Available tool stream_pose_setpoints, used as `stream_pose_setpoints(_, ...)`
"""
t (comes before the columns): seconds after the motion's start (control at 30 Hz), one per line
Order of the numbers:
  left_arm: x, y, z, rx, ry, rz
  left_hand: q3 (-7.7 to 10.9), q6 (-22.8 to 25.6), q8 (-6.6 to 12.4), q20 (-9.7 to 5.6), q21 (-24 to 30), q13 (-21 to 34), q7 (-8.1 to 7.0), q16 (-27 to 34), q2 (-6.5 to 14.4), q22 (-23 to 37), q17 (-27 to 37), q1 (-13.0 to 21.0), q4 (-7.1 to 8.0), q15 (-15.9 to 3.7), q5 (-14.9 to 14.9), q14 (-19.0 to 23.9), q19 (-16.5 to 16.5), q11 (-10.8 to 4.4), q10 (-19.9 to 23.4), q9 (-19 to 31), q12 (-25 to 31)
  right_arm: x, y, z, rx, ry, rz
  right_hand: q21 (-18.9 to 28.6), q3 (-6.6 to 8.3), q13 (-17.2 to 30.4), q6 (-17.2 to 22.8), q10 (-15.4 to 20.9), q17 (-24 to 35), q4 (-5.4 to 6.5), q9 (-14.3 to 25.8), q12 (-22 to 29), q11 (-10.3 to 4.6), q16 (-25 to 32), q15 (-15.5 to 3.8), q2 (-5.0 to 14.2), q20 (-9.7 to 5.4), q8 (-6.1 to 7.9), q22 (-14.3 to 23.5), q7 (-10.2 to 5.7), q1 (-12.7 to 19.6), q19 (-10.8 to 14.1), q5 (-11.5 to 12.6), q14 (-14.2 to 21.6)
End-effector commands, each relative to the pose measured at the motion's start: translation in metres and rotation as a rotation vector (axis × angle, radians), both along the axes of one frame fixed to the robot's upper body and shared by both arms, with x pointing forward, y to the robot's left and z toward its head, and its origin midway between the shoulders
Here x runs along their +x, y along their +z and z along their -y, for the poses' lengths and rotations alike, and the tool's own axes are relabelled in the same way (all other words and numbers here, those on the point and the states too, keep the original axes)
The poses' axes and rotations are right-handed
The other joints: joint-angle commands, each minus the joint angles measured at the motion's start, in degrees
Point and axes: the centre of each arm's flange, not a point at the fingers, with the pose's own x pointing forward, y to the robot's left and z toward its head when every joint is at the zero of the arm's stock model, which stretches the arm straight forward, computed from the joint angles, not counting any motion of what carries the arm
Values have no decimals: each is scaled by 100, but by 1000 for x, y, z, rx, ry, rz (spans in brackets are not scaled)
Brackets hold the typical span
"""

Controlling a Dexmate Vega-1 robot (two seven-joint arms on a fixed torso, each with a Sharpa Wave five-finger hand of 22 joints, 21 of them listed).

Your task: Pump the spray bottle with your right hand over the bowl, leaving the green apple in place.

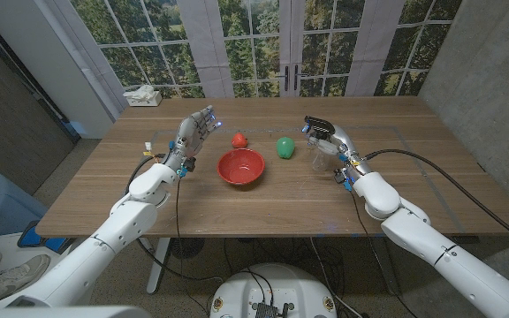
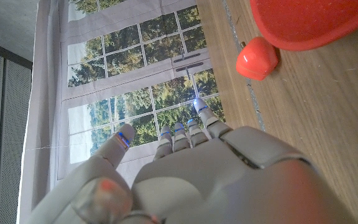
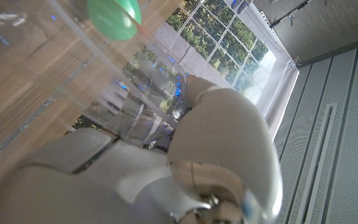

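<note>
One clear bottle, probably light, slippery and soft-walled, is gripped around its body by the right hand; left hand spread.

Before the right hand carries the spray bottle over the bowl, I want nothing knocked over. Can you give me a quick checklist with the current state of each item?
1. Right hand holds the spray bottle: ok, fingers wrap the clear body.
2. Nozzle over the red bowl: not ok, the bottle is still off to the bowl's right.
3. Green apple out of the path: not ok, it sits between bottle and bowl.
4. Left hand clear of the bowl: ok, raised beside it, holding nothing.
5. Small red object clear: ok, behind the bowl.
6. Finger on the trigger: cannot tell.
</note>
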Motion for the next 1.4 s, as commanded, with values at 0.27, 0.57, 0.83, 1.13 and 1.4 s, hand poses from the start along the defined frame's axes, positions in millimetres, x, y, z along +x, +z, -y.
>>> stream_pose_setpoints(0.27, -13, -3, -3, -24, 27, 4, 26, 38, 8, -23, -28, 19, -29, -17, 362, 23, 9, -63, 13, -72, 44, -18, 48, -18, -18, 27, -16, -11, 8, 8, -20, 22, 15, 102, 356, 29, 19, -10, 43, -156, -1, 46, 12, 9, -912, 184, -725, -17, -79, 58, 142, 23, -6, 75)
stream_pose_setpoints(0.57, -18, -6, -10, -36, 43, -2, 34, 35, 6, -26, -48, 19, -28, -18, 360, 24, 7, -67, 10, -76, 47, -17, 55, -23, -21, 27, -16, -17, 6, 6, -26, 41, -2, 151, 365, 26, 36, 8, 46, -167, 0, 37, 9, -2, -910, 181, -734, -14, -152, 67, 137, 2, -7, 82)
stream_pose_setpoints(0.83, -21, -10, -18, -48, 60, -4, 40, 32, 5, -20, -68, 19, -31, -19, 358, 24, 6, -71, 5, -60, 49, -18, 58, -25, -27, 27, -18, -23, 5, 3, -34, 58, -15, 205, 369, 52, 38, 8, 49, -167, 4, 38, 22, -5, -907, 183, -733, -16, -226, 83, 128, -7, -8, 96)
stream_pose_setpoints(1.13, -23, -13, -25, -57, 71, -5, 47, 33, 5, -22, -88, 19, -29, -19, 357, 25, 6, -76, 3, -60, 51, -20, 68, -18, -27, 28, -17, -27, 5, -1, -52, 72, -25, 267, 371, 43, 46, 23, 53, -172, 16, 23, 25, -10, -905, 181, -734, -12, -308, 86, 120, -27, -9, 100)
stream_pose_setpoints(1.4, -24, -14, -29, -66, 77, 1, 53, 29, 4, -20, -104, 19, -25, -19, 359, 25, 6, -79, 2, -63, 52, -20, 74, -17, -25, 28, -15, -29, 7, -6, -69, 89, -26, 315, 373, 60, 44, 25, 56, -175, 36, 22, 21, -9, -903, 178, -734, -6, -381, 85, 113, -39, -9, 103)
